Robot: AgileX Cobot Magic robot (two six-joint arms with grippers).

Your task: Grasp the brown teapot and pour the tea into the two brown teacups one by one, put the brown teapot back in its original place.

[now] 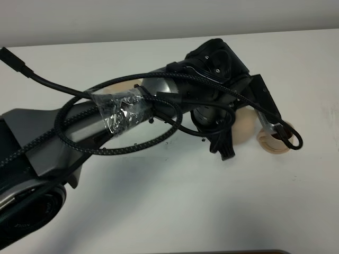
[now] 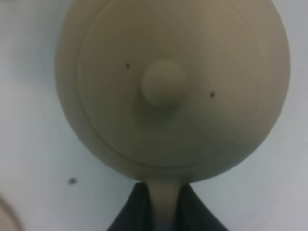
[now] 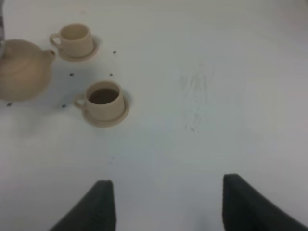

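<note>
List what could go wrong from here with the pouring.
1. The left gripper grips the brown teapot only by its thin handle; when tilted, the pot may swivel or slip.
2. Nothing visibly holds the lid down; it might drop off in a steep pour.
3. The tea-filled teacup stands close to the empty-looking teacup; aiming at the wrong one could overflow it.

— How does the pot look?
— The brown teapot is smooth, matt, pale clay-like ware. My left fingers look like dull black plastic.
— And the rest?
— The teacups share that matt finish. The table is smooth white, faintly scuffed. My left arm is satin grey metal, with braided cable and crinkly glossy wrap.
</note>
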